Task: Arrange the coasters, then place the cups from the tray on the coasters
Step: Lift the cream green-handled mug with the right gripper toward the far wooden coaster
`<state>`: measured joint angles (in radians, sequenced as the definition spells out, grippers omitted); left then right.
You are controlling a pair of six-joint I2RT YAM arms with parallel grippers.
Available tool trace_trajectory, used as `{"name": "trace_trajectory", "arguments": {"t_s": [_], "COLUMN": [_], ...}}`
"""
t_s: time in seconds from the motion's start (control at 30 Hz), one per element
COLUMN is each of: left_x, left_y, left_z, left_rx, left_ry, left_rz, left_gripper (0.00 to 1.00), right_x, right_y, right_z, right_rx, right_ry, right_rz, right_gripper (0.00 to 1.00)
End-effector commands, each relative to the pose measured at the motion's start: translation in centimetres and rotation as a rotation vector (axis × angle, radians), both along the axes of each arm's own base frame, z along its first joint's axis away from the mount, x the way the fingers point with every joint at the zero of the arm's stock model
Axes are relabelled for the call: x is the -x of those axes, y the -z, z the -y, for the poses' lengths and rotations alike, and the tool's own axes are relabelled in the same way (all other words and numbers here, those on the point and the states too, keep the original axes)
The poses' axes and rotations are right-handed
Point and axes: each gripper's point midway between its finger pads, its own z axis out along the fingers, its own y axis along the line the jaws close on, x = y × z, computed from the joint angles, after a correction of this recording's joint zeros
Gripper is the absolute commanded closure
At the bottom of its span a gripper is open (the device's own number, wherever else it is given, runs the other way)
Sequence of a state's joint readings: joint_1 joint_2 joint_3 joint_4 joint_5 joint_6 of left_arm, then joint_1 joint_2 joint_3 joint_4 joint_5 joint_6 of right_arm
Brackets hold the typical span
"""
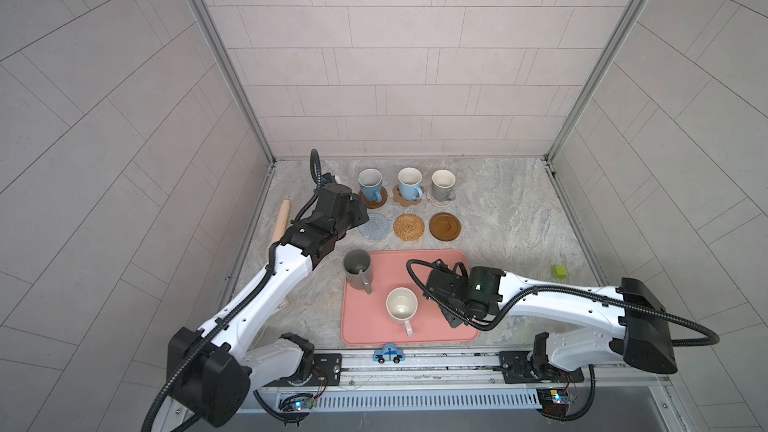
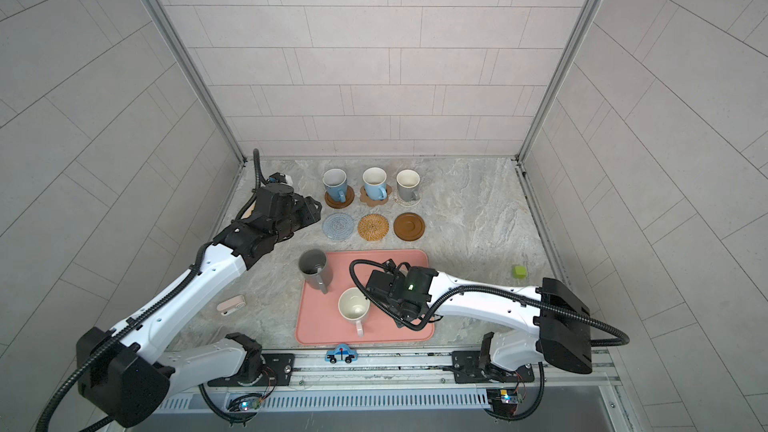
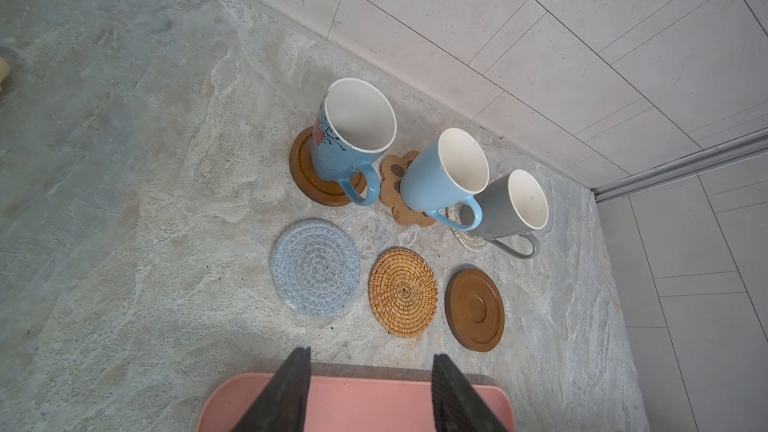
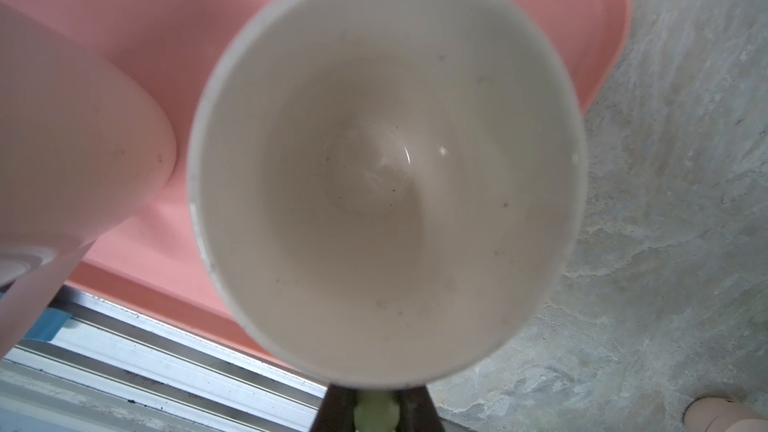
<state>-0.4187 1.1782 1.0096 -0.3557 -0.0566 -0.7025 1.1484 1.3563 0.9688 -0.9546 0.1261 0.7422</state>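
Seen from above with the back wall at twelve o'clock, the tray (image 1: 415, 261) lay in the near middle of the table (image 1: 519, 222). The six coasters sat in two rows of three just past its twelve o'clock edge. In the far row a brown disc (image 1: 379, 200) carried a flowered blue mug (image 1: 370, 184), a paw-print mat (image 1: 397, 198) a plain blue mug (image 1: 409, 183), and a cream woven mat (image 1: 437, 202) a short grey mug (image 1: 443, 184). The near row was bare: a grey-blue woven mat (image 1: 374, 226), a rattan mat (image 1: 409, 226) and a second brown disc (image 1: 445, 226). On the tray a tall dark grey mug (image 1: 357, 272) stood at the ten o'clock corner, and a pink mug (image 1: 401, 305) stood toward six o'clock. The right gripper (image 4: 376, 403) was over the tray's four o'clock part, its fingers pinched tight on the green handle of the yellow-green mug (image 4: 386, 172). That mug's pale inside filled the wrist view, and whether its base rested on the tray could not be made out. The left gripper (image 3: 371, 396) hung at about nine o'clock from the grey-blue woven mat, fingers roughly half apart and holding nothing.
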Motion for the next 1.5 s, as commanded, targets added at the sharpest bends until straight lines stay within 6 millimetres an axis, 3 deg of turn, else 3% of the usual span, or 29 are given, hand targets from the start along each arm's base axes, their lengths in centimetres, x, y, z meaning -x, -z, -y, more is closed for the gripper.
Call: {"name": "trace_trajectory", "arguments": {"t_s": [0.0,0.93,1.47], "left_x": [0.3,0.9,1.3], "left_y": [-0.5,-1.0,-1.1], "left_z": [-0.8,-1.3,-1.9], "left_rx": [0.000,-0.006,-0.017], "left_ry": [-0.030,-0.040,-0.057], "left_rz": [0.016,0.028,0.035], "left_gripper": [0.46,0.46,0.46], "right_x": [-1.4,-4.2,-10.7], "right_y": [-2.7,-4.8,-7.0], "right_z": [0.0,-0.7,1.3], "right_rx": [-0.044,-0.037,-0.053], "right_ry": [0.039,-0.001,-0.016], "right_rz": [0.100,0.201,0.231], "right_gripper": [0.89,0.92,0.92]}}
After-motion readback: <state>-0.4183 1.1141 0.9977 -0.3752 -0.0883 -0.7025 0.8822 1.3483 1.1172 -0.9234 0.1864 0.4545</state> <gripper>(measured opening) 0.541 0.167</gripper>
